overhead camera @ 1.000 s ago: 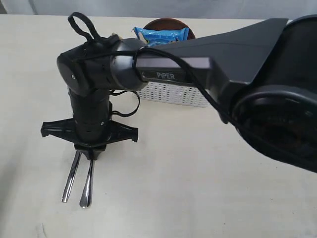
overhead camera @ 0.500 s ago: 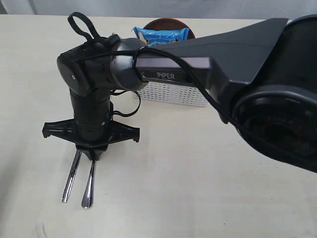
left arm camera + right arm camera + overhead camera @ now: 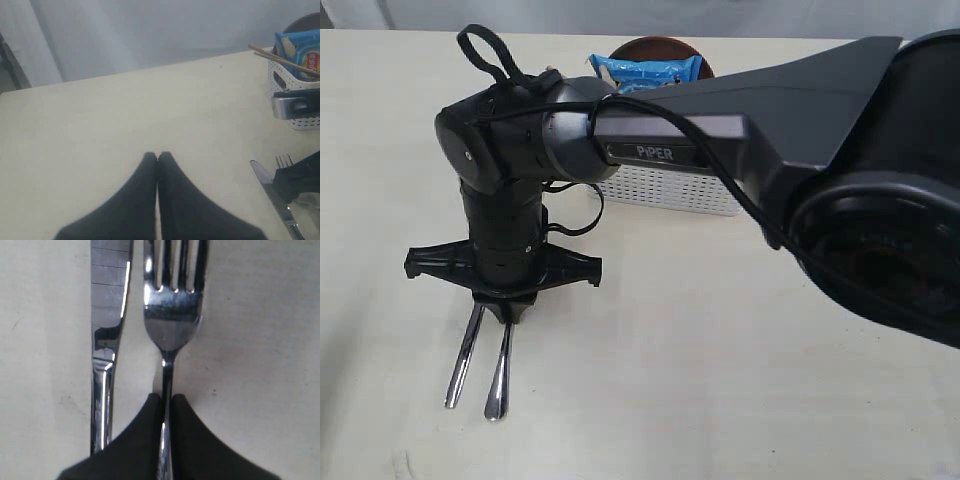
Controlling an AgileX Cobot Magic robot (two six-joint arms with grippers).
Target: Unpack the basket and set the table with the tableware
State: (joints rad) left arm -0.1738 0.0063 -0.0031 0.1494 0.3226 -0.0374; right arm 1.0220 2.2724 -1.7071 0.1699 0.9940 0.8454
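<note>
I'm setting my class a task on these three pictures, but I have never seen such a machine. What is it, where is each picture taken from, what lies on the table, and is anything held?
It is a robot with two jointed arms. The wide picture comes from a camera off the arms; the other two come from cameras on the wrists, looking along the fingers. On the table stands a white basket with a blue chip bag and chopsticks in it; a brown plate shows behind the bag. A knife and a fork lie side by side. The right end effector, that arm's two-fingered tip, is shut on the fork's neck. The left end effector is shut and holds nothing.
</note>
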